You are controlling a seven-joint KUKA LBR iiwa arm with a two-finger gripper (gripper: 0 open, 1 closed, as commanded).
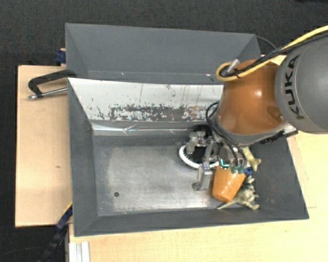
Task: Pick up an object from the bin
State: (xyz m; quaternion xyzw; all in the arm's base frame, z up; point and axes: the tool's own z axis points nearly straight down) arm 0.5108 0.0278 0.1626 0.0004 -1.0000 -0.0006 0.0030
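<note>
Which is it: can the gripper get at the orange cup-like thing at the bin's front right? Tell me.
Probably yes. The gripper hangs close beside the orange cup-like thing, and no other thing lies on it. A tan toy figure crowds its right side, which may hamper the grasp.

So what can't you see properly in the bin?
In the camera view:
- The round white-and-black thing: half hidden behind the end effector, so I can't name it.
- The orange thing: its top is covered by the wrist's cables.
- The small tan thing by the front wall: too small to name.
- The right floor of the bin: hidden under the arm's orange cover.
- Whether the end effector grips anything: too cluttered to tell.
</note>
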